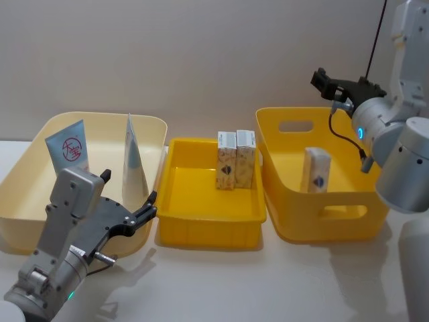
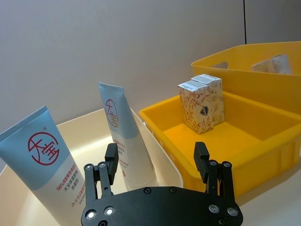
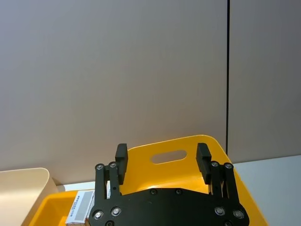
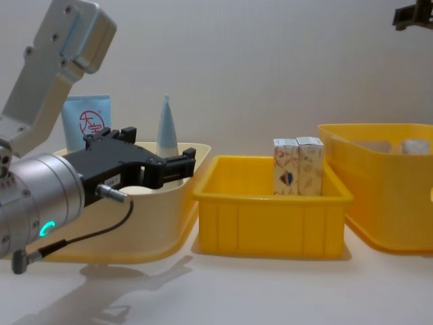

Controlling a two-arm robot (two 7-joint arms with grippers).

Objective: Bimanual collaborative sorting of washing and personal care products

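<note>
Two pale blue-white tubes stand in the cream tub (image 1: 40, 221): one with a red circle logo (image 1: 69, 149) (image 2: 47, 160) (image 4: 86, 122), and a second tube (image 1: 134, 161) (image 2: 123, 136) (image 4: 167, 125) to its right. Two patterned cartons (image 1: 226, 159) (image 1: 245, 157) (image 2: 195, 106) (image 4: 285, 166) stand upright in the middle yellow bin (image 1: 208, 225). A third carton (image 1: 316, 170) is tilted in the right yellow basket (image 1: 328, 225). My left gripper (image 1: 129, 189) (image 2: 156, 157) (image 4: 161, 154) hovers open and empty at the cream tub's front right. My right gripper (image 1: 322, 79) (image 3: 162, 155) hangs open and empty, high above the basket's back.
The three containers stand side by side with narrow gaps between them. The basket (image 3: 188, 150) has handle cut-outs in its walls. A plain wall rises close behind. Bare tabletop (image 1: 255, 288) lies in front of the containers.
</note>
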